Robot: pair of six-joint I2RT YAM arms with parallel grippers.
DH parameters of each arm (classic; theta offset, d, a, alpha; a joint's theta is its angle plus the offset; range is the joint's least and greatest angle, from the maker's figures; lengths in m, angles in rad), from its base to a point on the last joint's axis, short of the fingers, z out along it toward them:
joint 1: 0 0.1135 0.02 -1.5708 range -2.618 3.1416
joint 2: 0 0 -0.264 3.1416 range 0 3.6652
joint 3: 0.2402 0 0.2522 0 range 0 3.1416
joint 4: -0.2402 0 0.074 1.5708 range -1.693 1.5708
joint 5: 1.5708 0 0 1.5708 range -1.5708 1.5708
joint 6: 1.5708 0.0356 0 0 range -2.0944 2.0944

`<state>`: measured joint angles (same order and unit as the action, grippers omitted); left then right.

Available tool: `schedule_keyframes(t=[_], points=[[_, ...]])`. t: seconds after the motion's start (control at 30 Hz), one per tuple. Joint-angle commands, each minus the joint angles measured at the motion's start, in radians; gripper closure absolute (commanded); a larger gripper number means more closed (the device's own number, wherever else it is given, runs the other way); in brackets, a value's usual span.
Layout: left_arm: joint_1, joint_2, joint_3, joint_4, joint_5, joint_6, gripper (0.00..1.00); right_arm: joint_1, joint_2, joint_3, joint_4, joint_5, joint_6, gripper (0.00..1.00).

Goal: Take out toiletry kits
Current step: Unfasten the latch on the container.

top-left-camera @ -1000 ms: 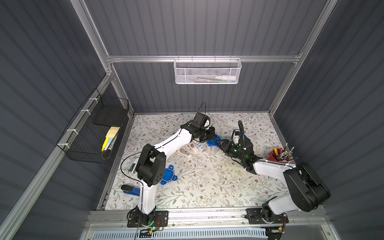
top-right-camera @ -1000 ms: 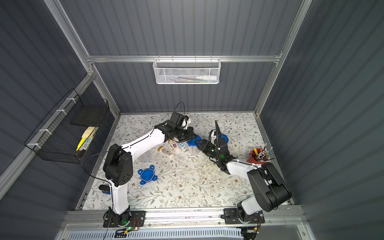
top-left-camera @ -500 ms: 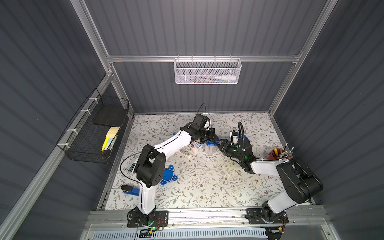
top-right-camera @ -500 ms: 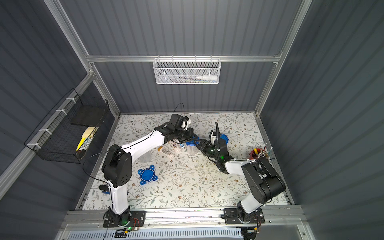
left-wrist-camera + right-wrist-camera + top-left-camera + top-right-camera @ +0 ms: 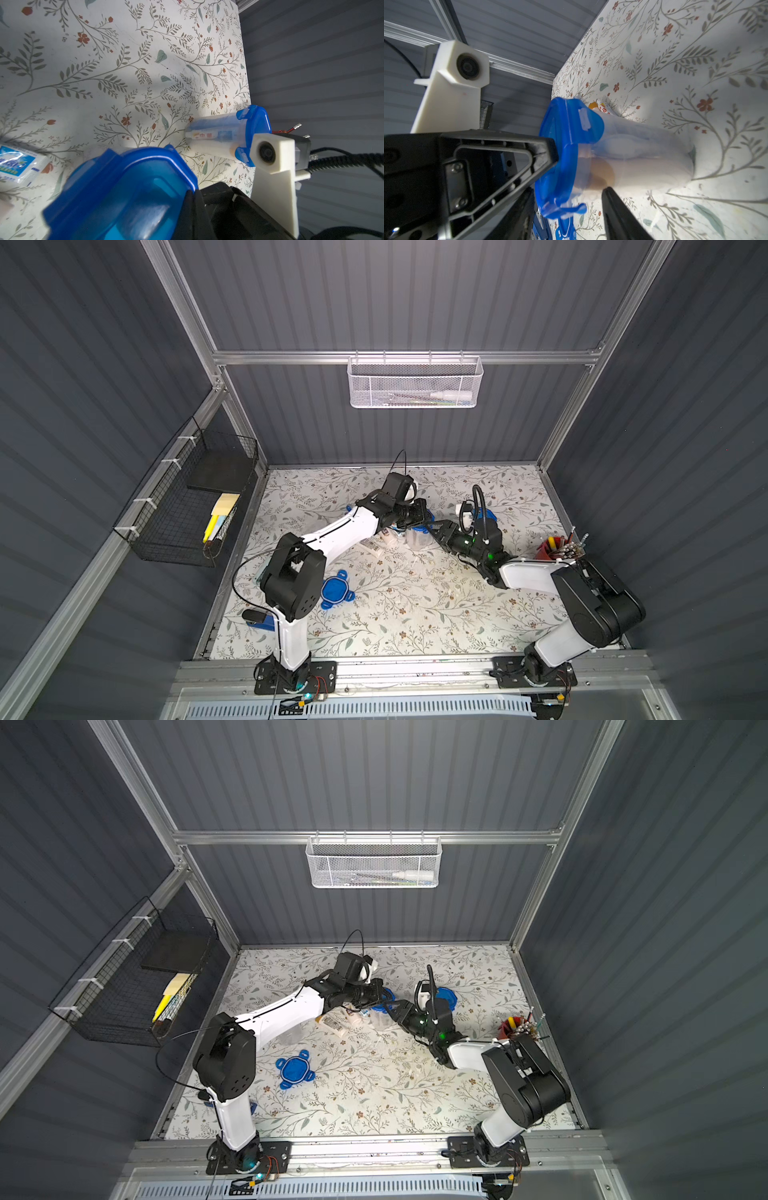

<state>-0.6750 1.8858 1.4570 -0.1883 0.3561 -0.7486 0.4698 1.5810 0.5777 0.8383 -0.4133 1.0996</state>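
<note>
floral-print worktop (image 5: pixel 415 614) enclosed by dark grey slatted walls (image 5: pixel 415 302). the toiletry kits are small white bottles with tan-gold caps and white tubes printed red and blue. one kit (image 5: pixel 623 158) sits inside the clear jar (image 5: pixel 417 540) at mid-worktop; its pale bottles and a tan cap show blurred through the wall. loose kit pieces (image 5: pixel 332 1025), a capped white bottle and a tube among them, lie on the worktop just beside this jar, on the left arm's side. a second jar (image 5: pixel 220 145), lidded, stands near the first, behind the right arm, holding a toothpaste tube (image 5: pixel 207 135). the left claw (image 5: pixel 420 517) is shut on nothing, its tips against the edge of the blue clip lid (image 5: pixel 124 187) atop the first jar. the right claw (image 5: pixel 579 171) is wide, jaws on either side of that jar, one fingertip (image 5: pixel 545 150) at the lid's rim. a spare blue lid (image 5: pixel 336 592) lies well apart from the jar, toward the left arm's base; a red cup (image 5: pixel 545 549) stands well apart on the opposite side. since one second earlier the right claw has moved in to the jar; the left claw is still shut and the loose pieces are unchanged.
</note>
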Motion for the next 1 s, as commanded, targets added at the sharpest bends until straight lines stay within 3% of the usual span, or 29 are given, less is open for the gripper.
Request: schedule_keyframes(t=[0.0,0.27,0.47,0.83,0.97], points=[[-0.008,0.044,-0.096,-0.110,-0.035,-0.017,1.00,0.029,0.010,0.022,0.058,-0.007,-0.004,0.45],[-0.001,0.030,-0.148,-0.076,-0.037,-0.015,1.00,0.044,0.001,0.025,0.060,0.014,-0.014,0.45],[0.011,0.005,-0.199,-0.052,-0.037,-0.024,1.00,0.041,-0.044,0.053,-0.059,0.025,-0.047,0.44],[0.014,0.003,-0.277,0.005,-0.034,-0.057,1.00,0.042,0.043,0.074,0.185,-0.037,-0.014,0.45],[0.016,0.009,-0.291,0.014,-0.002,-0.062,1.00,0.043,0.012,0.077,0.175,-0.044,-0.062,0.45]])
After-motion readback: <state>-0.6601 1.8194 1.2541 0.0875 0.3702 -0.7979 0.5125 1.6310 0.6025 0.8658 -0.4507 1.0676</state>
